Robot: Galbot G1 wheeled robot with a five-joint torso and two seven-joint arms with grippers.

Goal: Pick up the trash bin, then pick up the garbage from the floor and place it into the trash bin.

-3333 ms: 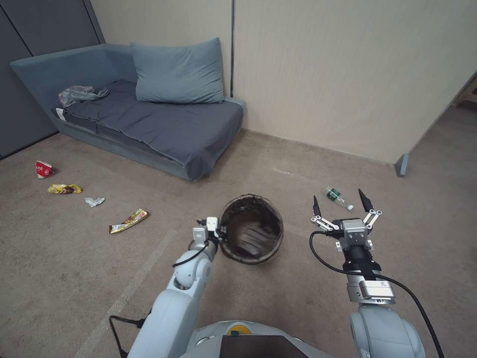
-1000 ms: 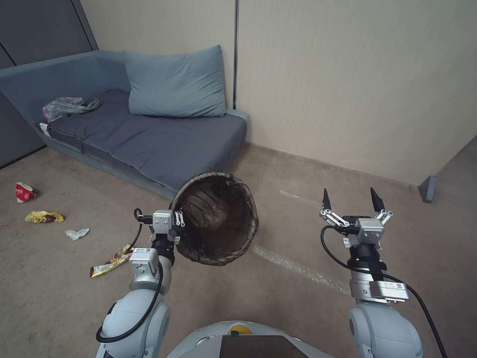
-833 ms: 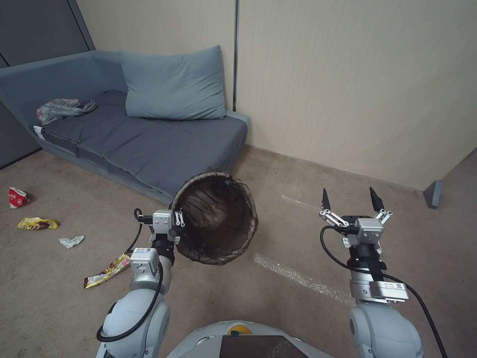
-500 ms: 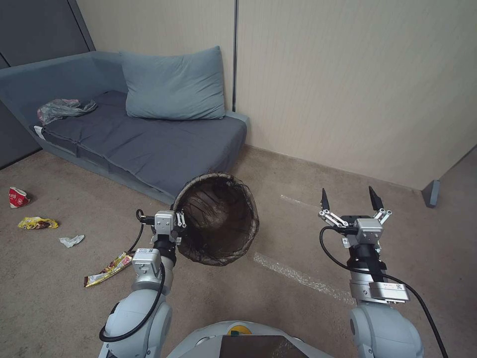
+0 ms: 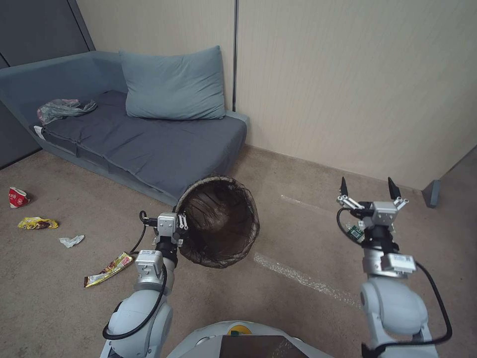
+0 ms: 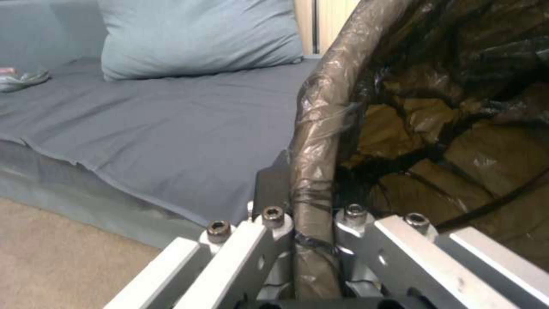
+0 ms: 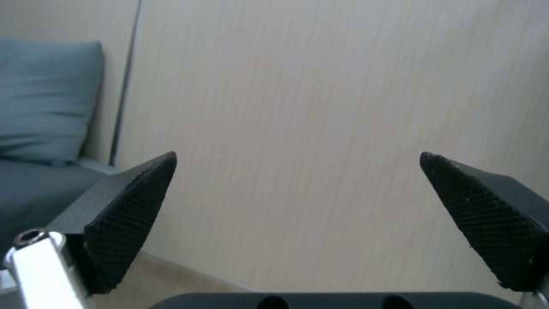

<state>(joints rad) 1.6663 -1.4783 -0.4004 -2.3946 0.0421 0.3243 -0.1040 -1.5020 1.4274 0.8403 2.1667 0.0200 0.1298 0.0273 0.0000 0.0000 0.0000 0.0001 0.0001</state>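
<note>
The trash bin (image 5: 218, 221), lined with a dark bag, hangs tilted above the floor with its mouth turned toward me. My left gripper (image 5: 180, 222) is shut on its rim (image 6: 312, 201). My right gripper (image 5: 368, 188) is raised at the right, open and holding nothing, its black fingertips (image 7: 134, 210) wide apart and facing the wall. Garbage lies on the floor at the left: a red-and-white cup (image 5: 16, 197), a yellow wrapper (image 5: 37, 223), a white tissue (image 5: 71, 241) and a longer yellow-red wrapper (image 5: 107, 269).
A blue-grey sofa (image 5: 139, 136) with a pillow (image 5: 174, 84) and a crumpled plastic bag (image 5: 62, 108) stands against the beige wall (image 5: 348, 89). A partition foot (image 5: 431, 193) sits at the far right. Bare carpet lies between my arms.
The view shifted as I moved forward early on. The left arm lifted the bin off the floor and tilted it. In the last half second the right arm swung outward to the right.
</note>
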